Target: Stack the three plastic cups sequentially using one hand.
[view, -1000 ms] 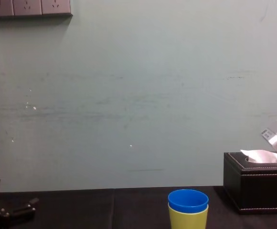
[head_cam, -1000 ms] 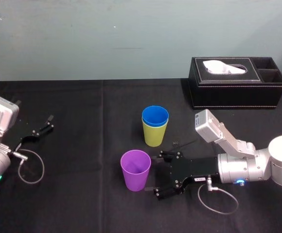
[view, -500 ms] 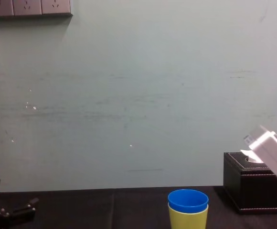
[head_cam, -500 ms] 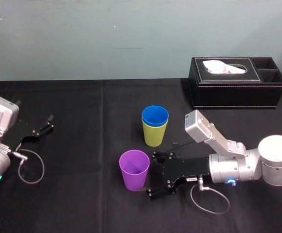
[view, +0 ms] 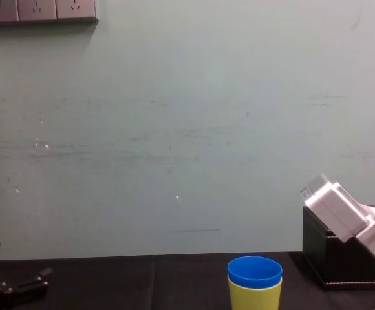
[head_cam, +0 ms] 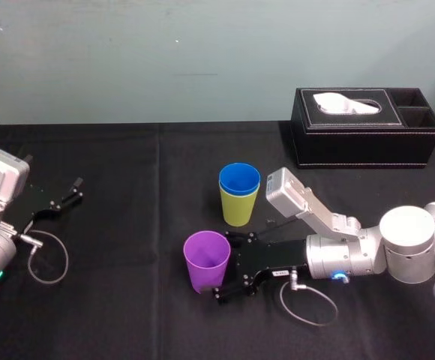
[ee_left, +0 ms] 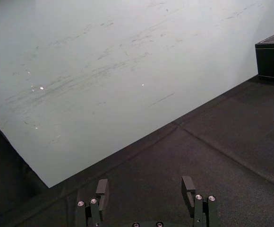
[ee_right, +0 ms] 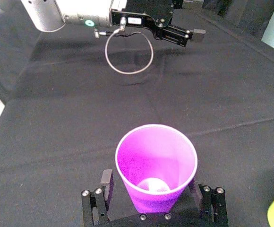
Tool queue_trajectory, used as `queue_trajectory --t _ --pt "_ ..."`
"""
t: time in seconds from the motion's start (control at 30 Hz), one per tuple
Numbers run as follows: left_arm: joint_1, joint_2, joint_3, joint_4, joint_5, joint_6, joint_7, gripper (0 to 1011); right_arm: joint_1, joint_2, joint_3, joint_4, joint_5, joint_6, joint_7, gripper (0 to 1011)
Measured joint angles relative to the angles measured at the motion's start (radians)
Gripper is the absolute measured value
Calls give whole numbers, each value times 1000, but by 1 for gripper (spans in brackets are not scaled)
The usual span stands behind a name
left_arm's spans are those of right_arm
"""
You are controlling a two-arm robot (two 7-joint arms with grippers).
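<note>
Purple cup inside wide-spread right gripper, contact unclear; left gripper parked leftward, likewise spread.

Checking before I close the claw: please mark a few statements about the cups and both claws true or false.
1. The blue cup sits nested in the yellow-green cup. True.
2. The purple cup lies on its side. False: it stands upright, mouth up.
3. The right claw is open, with one finger on each side of the purple cup. True.
4. The left claw holds a cup. False: it is open and empty, parked far off on the robot's left.
</note>
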Motion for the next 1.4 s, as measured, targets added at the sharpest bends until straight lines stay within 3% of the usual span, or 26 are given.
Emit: queue_trajectory --t 0.6,0.83,0.97,1.4 --pt "0 0 0 0 0 0 0 1011 -8 -14 11 -12 14 -1 -12 1003" --pt "0 0 0 0 0 0 0 1012 -8 -14 11 -12 14 -1 -11 890" --pt "0 0 0 0 0 0 0 1011 -7 -15 11 -12 13 -1 -11 773" --pt "0 0 0 0 0 0 0 1011 -7 -14 11 -11 14 -1 -11 741"
